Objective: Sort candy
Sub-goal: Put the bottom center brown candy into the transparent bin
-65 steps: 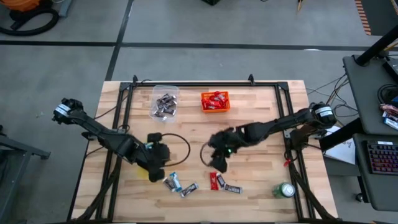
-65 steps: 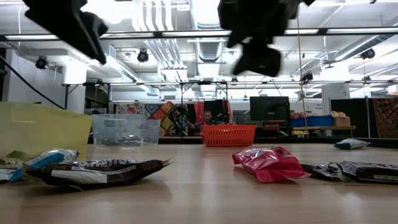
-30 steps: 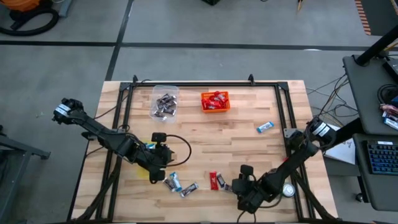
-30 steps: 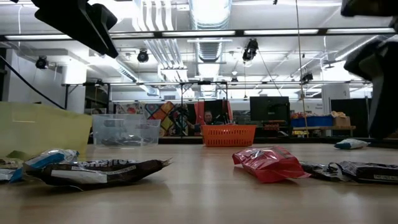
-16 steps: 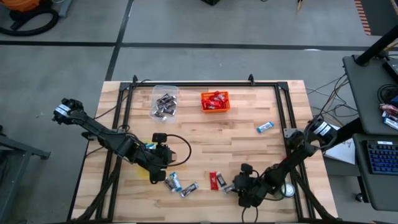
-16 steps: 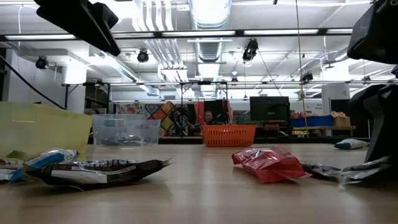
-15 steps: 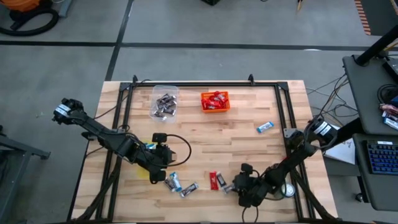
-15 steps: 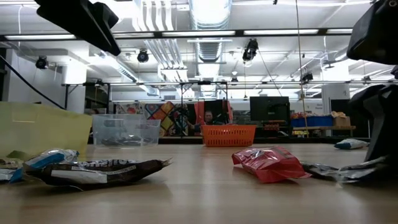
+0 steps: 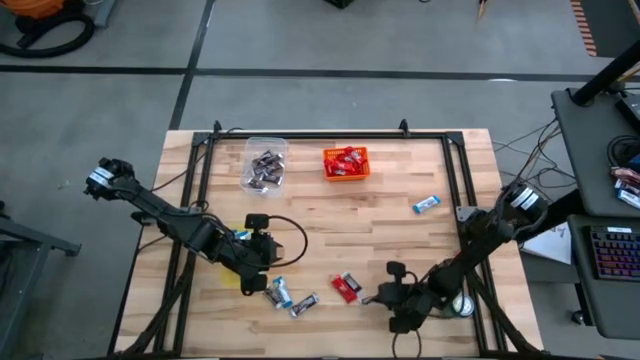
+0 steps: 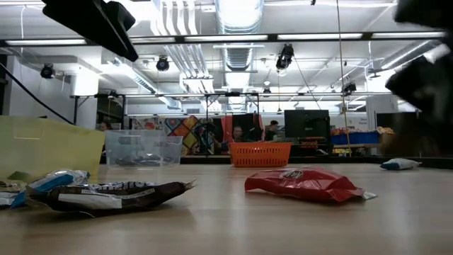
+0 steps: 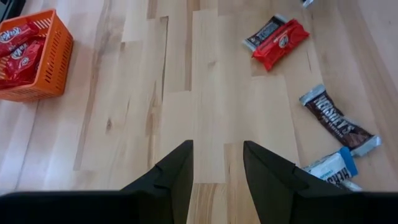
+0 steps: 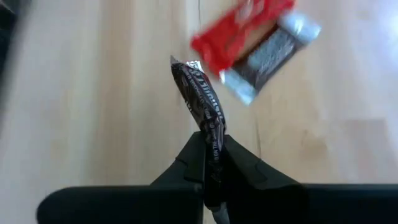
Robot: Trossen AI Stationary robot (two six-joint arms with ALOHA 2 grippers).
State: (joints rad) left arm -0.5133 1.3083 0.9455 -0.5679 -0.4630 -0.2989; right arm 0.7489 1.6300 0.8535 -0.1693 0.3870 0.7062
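- Pinching a dark brown bar [image 12: 202,106] – right claw [image 12: 211,152] clamped on it, above the worktop [image 9: 390,230].
- Left claw [image 11: 216,163] partly open, empty; "HERSHEY'S" readable on another brown bar [image 11: 336,118].

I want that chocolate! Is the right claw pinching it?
Yes. The right claw is shut on the dark brown candy bar, lifted off the table.

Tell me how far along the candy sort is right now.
Partly done: dark bars sit in the clear bin, red ones in the orange basket. The right gripper is shut on a dark candy bar. Left gripper hovers open. Left: red bar, near-edge pile, blue bar.
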